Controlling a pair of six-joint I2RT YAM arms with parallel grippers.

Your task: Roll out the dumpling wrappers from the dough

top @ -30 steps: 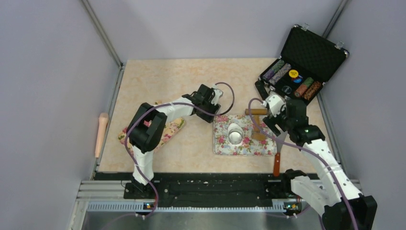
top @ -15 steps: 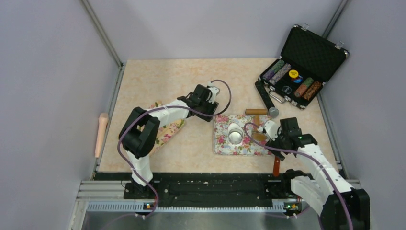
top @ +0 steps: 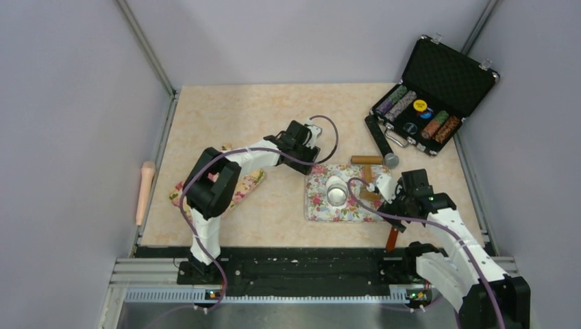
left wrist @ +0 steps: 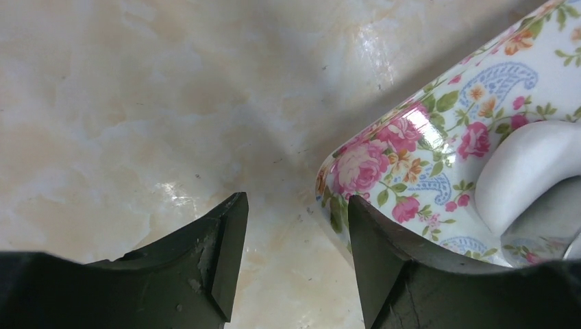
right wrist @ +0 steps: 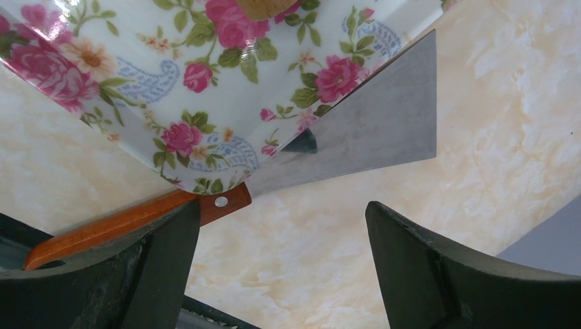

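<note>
A floral mat (top: 353, 205) lies right of centre with a metal ring cutter (top: 336, 191) standing on it. I cannot tell whether there is a cut dumpling wrapper inside the ring. In the left wrist view a rounded white part of the cutter shows on the mat (left wrist: 404, 157). My left gripper (top: 308, 159) (left wrist: 294, 205) hangs open, empty, over bare table just off the mat's far left corner. At the mat's near right corner my right gripper (top: 396, 205) (right wrist: 284, 205) is wide open and empty above a scraper (right wrist: 370, 130).
The scraper's orange handle (top: 392, 238) points at the near edge. A wooden roller (top: 366, 160) lies over the mat's far edge, and a black-handled tool (top: 381, 140) behind it. An open poker-chip case (top: 431, 96) fills the far right corner. A second floral mat (top: 240, 186) lies under the left arm.
My right arm has drawn back from the mat's far right side to its near right corner, over the scraper. The left gripper has shifted only slightly by the mat's far left corner.
</note>
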